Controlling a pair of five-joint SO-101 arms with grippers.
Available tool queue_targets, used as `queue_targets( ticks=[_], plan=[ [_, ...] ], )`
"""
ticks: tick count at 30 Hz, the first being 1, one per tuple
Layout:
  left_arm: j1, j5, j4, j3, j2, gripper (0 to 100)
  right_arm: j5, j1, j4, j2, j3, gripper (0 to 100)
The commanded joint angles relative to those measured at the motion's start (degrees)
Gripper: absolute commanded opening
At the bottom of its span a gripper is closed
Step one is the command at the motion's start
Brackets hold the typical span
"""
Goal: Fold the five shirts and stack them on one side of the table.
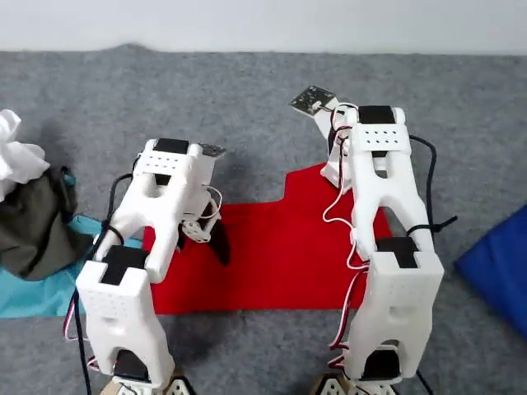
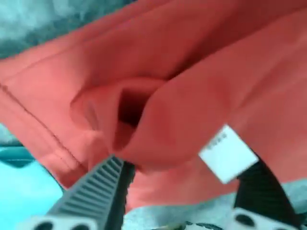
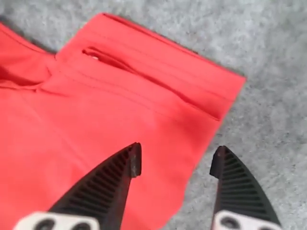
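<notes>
We judge the step in hand to be a later fold of the red shirt [image 1: 272, 247], which lies folded in half lengthwise on the grey table [image 1: 247, 99] between the 2 arms. The left gripper [image 2: 184, 167] stands with its jaws apart over a bunched fold of red cloth near the white label [image 2: 226, 153], holding nothing yet. The right gripper [image 3: 176, 160] is only part open, poised above the outer edge of the sleeve [image 3: 158, 81], 1 fingertip over cloth and the other over bare table.

To fold well, we should lower each gripper until 1 finger slides under the edge, pinch only the layers meant to move, and lift both sides together so the crease runs straight. On the left, the puckered cloth risks a crooked grab, so a pinch at the hem beside the pucker looks safer.

The other 4 shirts wait at the sides: a white shirt [image 1: 16, 156], a dark shirt [image 1: 37, 226] and a teal shirt [image 1: 33, 288] heaped at the left arm's side, and a blue shirt [image 1: 498, 267] at the right arm's side. The teal shirt touches the red one's edge, so a low sweep there could drag it along.
</notes>
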Motion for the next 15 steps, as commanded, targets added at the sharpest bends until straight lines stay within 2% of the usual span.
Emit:
queue_targets(
  ticks=[1, 8, 10, 14, 15],
  plan=[
    [0.97, 0.88, -0.79, -1.63, -4.75, 33, -0.44, -0.48, 0.75, -0.22, -2.99, 24.2],
    [2.37, 0.88, 0.62, -1.54, -9.14, 32, -0.44, -0.48, 0.57, -0.22, -2.99, 24.2],
    [1.58, 0.53, 0.26, -1.36, -8.88, 25, -0.44, -0.48, 0.48, -0.22, -2.99, 24.2],
    [0.44, 0.44, -0.79, -1.36, -5.36, 2, -0.44, -0.48, 0.66, -0.31, -3.08, 24.2],
    [0.44, 0.44, -0.70, -1.45, -4.04, 1, -0.44, -0.48, 0.66, -0.31, -3.08, 24.2]
  ],
)
